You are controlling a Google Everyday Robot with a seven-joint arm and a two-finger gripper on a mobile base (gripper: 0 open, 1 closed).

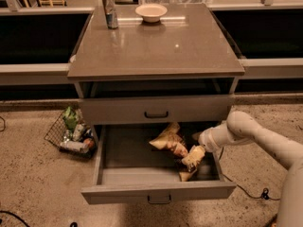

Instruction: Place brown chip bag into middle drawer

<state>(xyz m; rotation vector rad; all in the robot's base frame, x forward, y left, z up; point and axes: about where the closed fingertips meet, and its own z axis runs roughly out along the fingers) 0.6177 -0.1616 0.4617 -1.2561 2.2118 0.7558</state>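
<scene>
A grey cabinet (156, 51) is standing on a speckled floor, seen from in front and above. The middle drawer (158, 191) is hanging pulled out toward the viewer, with its deep tray showing. The brown chip bag (169, 141) is lying inside that tray, right of centre and tilted, with one pale end pointing toward the back of the drawer.

The main part of the task is looking done, since the bag is sitting within the drawer walls. What is probably left is lifting the arm clear.

The white arm (251, 134) is reaching in from the right edge, bending at a rounded joint and angling down over the drawer's right side. The gripper (193, 159) is hanging low inside the tray, just beside the bag's near end and possibly touching it. Whether it is clamped on the bag or parted from it cannot be told.

Above, a closed drawer front (118, 111) is facing forward. A bowl (151, 12) and a can (110, 11) are standing on the top. A wire basket (71, 135) of packets is sitting on the floor to the left.
</scene>
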